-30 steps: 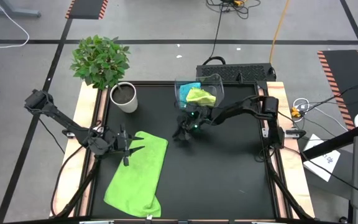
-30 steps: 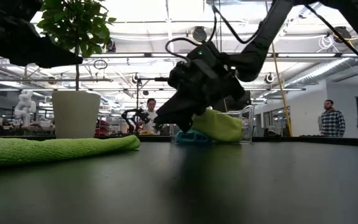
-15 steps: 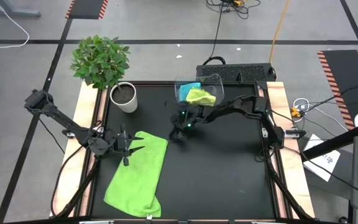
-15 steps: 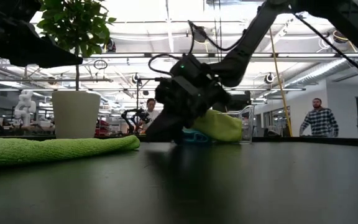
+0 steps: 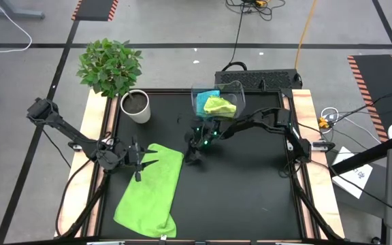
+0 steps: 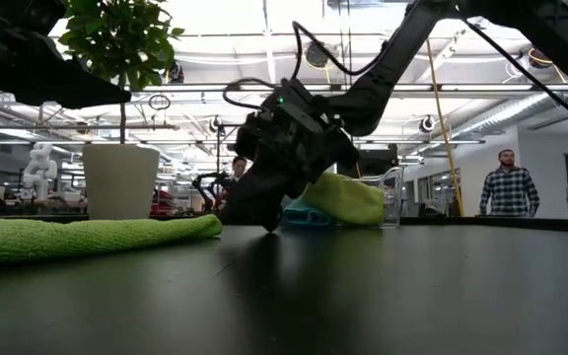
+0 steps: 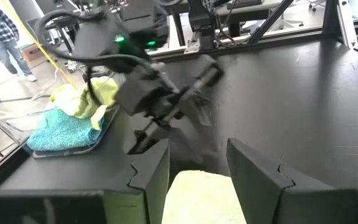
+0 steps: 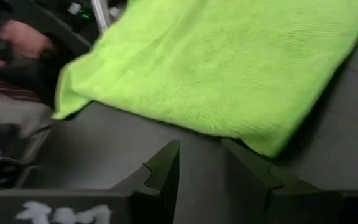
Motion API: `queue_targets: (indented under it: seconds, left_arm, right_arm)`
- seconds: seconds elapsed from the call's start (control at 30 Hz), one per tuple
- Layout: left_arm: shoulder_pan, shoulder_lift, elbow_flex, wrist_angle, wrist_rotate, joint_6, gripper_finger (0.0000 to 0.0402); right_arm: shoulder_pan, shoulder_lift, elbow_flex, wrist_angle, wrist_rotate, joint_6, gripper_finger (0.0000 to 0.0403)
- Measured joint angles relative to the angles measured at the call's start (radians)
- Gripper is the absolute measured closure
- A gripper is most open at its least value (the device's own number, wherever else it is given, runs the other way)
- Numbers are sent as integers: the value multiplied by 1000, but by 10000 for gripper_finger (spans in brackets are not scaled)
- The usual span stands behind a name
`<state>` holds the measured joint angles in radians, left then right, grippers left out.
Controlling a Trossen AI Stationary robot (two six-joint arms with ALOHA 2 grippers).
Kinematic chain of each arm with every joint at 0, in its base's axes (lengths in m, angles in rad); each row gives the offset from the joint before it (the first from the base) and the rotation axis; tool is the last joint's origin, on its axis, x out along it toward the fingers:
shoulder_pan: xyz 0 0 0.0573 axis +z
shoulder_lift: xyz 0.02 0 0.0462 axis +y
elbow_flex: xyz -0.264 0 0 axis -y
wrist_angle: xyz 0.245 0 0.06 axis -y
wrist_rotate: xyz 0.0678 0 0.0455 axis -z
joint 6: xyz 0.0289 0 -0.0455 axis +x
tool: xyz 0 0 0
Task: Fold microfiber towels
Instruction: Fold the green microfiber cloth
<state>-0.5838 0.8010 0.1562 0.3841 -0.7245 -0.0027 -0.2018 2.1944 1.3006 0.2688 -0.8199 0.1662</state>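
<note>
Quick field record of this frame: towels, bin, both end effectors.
spread towel: lime-green towel, flat on table's left half
bin: clear bin at back, holding a turquoise towel and a second green towel
left end effector: open, at spread towel's far-left corner
right end effector: open, empty, low over table right of the spread towel
plant: potted plant, back left

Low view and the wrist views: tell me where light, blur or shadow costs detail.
Low view: bright ceiling lights behind leave the right gripper a dark silhouette, with a dim reflection on the table. Left wrist view: the right arm is motion-blurred, while the turquoise towel stays readable. Right wrist view: the spread lime-green towel is soft and blurred, with shadow along its near edge.
</note>
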Motion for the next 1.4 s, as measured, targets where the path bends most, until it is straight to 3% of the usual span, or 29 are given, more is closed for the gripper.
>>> queue_targets:
  seconds: [0.13, 0.27, 0.9, 1.1, 1.4]
  left_arm:
    - [0, 0, 0, 0, 0, -4, 238]
    - [0, 0, 0, 1, 0, -24, 238]
    - [0, 0, 0, -18, 51, -54, 238]
    - [0, 0, 0, -22, 51, -55, 238]
    - [0, 0, 0, -22, 51, -63, 238]
  right_arm:
    - [42, 2, -1, 13, 257, -32, 293]
    - [55, 0, -2, -3, 388, -76, 293]
    - [27, -116, -3, -131, 454, -184, 293]
    - [-10, -117, -3, -190, 380, -180, 293]
    - [-14, -111, -2, -152, 370, -200, 293]
